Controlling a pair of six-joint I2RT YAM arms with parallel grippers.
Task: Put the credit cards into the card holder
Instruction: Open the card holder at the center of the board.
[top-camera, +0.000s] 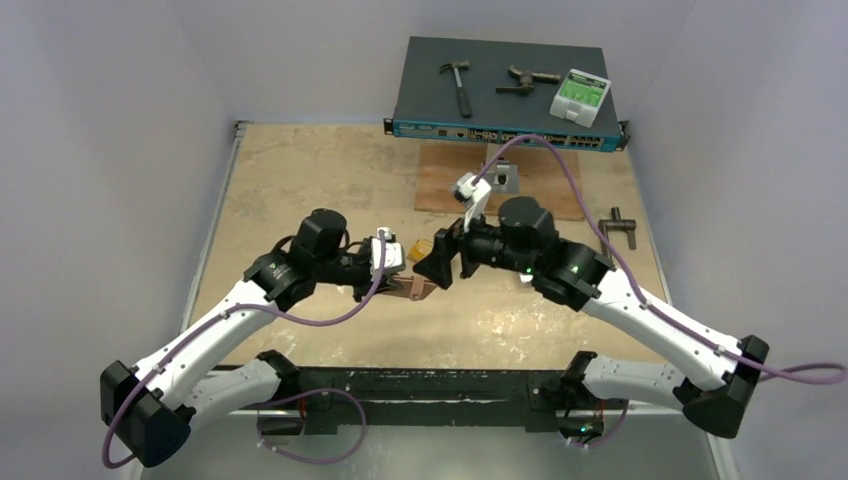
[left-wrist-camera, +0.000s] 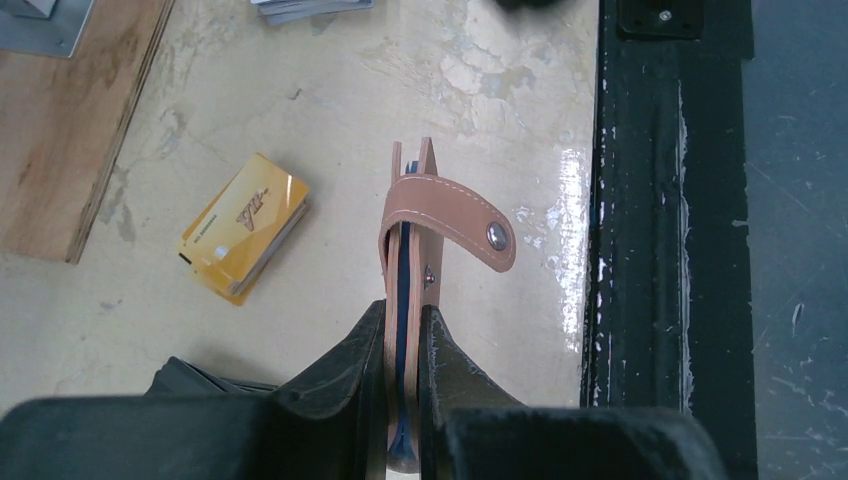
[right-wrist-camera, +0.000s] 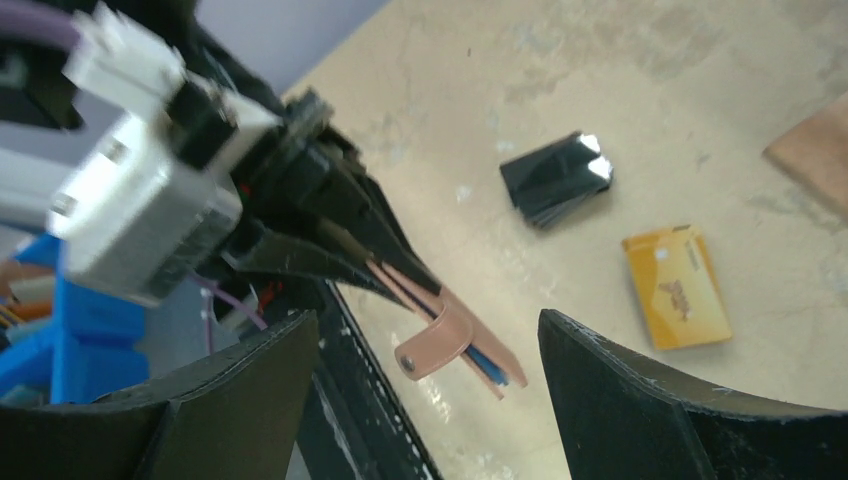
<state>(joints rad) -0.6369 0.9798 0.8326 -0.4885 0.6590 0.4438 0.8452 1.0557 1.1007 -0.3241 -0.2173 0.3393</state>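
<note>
Pinching the card holder (left-wrist-camera: 445, 210) by one end, the left fingers (left-wrist-camera: 345, 370) are pressing on both salmon-pink leaves. Is that what is showing? (Editor)

Yes. The holder is being held edge-on over the worktop (left-wrist-camera: 480, 80), close to the black rail (left-wrist-camera: 640, 200) running along the near edge. Whether it is touching the surface, I cannot tell. Its snap tab is arching loose over the free end, unfastened, and a blue edge is peeking out between the leaves. (Photographer)

What are the other fingers doing? (Editor)

The right fingers (right-wrist-camera: 660, 400) are standing wide apart and gripping nothing. They are facing the holder's free end with a gap in between. From overhead, the two sets of fingers are pointing at each other at mid-worktop. (Photographer)

Where are the credit cards (right-wrist-camera: 678, 286) lying? (Editor)

An orange-gold stack (left-wrist-camera: 245, 228) is lying flat on the worktop just beside the holder, not touching it. A black stack (right-wrist-camera: 555, 178), slightly fanned, is lying near the orange-gold one, also apart from it. A silver-grey stack (left-wrist-camera: 310, 8) is showing only partly at the top edge of the left wrist view, near a wooden board (left-wrist-camera: 60, 120). (Photographer)

And at the back? (Editor)

A network switch (top-camera: 505, 90) is sitting at the far end, with a hammer (top-camera: 458, 85) lying on top. (Photographer)
</note>
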